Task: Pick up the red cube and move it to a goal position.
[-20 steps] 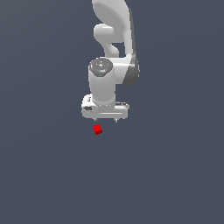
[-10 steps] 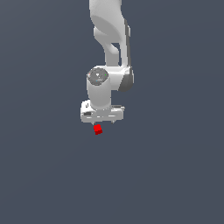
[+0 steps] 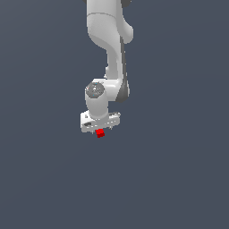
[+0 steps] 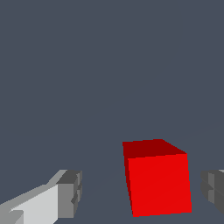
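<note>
The red cube (image 3: 100,133) is a tiny bright red block on the grey floor, right under the white gripper (image 3: 100,129). In the wrist view the red cube (image 4: 158,181) sits between the two grey fingertips (image 4: 70,194), closer to one of them, with a gap showing on both sides. The gripper (image 4: 142,192) is open and straddles the cube without touching it.
The white arm (image 3: 109,49) rises above the gripper toward the top of the exterior view. A plain dark grey floor (image 3: 179,170) surrounds the cube.
The gripper has come down onto the cube and shifted slightly to the exterior view's left. The cube has not moved.
</note>
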Robot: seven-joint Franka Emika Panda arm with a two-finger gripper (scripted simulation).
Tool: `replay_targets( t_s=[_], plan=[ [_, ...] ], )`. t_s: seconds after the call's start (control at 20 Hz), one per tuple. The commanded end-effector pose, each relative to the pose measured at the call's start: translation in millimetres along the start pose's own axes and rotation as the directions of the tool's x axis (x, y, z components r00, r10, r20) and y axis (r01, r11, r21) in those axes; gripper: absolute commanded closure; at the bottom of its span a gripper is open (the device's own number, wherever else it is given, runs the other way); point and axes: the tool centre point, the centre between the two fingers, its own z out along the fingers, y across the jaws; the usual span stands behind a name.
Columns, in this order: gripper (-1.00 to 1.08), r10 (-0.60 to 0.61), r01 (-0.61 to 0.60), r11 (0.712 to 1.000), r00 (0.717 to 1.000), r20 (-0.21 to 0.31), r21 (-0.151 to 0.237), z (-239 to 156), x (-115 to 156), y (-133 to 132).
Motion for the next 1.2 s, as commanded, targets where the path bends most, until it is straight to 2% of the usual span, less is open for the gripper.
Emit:
replay_targets(
  t_s=[0.0, 0.5, 0.55, 1.15],
  plan=[
    [-0.92, -0.035, 0.035, 0.999, 0.999, -0.004, -0.001, 10.9, -1.7, 4.4],
    [-0.92, -0.087, 0.087, 0.996, 0.996, -0.007, -0.003, 28.5, -3.2, 12.5],
    [1.08, -0.087, 0.087, 0.996, 0.996, -0.007, -0.003, 28.5, -3.2, 12.5],
    [1.08, -0.087, 0.087, 0.996, 0.996, -0.007, -0.003, 27.3, -3.1, 11.7]
  ],
)
